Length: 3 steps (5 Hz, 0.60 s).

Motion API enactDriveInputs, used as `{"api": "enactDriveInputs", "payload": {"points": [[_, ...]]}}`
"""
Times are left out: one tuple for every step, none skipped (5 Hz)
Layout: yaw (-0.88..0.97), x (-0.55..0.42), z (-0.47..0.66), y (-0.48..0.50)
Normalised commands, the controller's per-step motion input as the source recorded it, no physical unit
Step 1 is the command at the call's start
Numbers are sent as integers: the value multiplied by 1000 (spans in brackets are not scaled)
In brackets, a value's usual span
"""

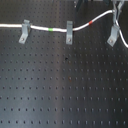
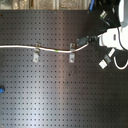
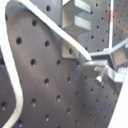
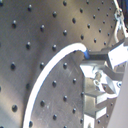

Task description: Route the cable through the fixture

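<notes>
I am looking at a white cable point(image 1: 50, 29) lying across a black perforated breadboard point(image 1: 60, 85). It is running in from the first exterior view's left, sitting in the first metal clip point(image 1: 24, 31) and the second clip point(image 1: 69, 32), then rising toward a third clip point(image 1: 113, 35) at the first exterior view's right, which it does not seem to be seated in yet.

The gripper point(image 2: 86, 41) is holding the cable partway along; in the second exterior view the jaws are standing nearly closed around it, and in the second wrist view the cable point(image 4: 47, 75) is running down to the right into the gripper point(image 4: 92, 60), so I judge the pinch firm.

I expect the cable to be light and limp: it is sagging in soft bends between supports, so it will follow the gripper but flop behind it. The jacket may slide between the pads, so I would keep hold partway along, just past the red band point(image 1: 90, 23), where a long loop of slack hangs loose.

I am seeing only colour marks, a green band point(image 1: 52, 29), the red one and a blue one; I can read no brand, label or writing anywhere.
</notes>
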Motion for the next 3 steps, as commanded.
{"api": "enactDriveInputs", "payload": {"points": [[0,87,-537,91],[6,36,-515,95],[3,-51,0,159]]}}
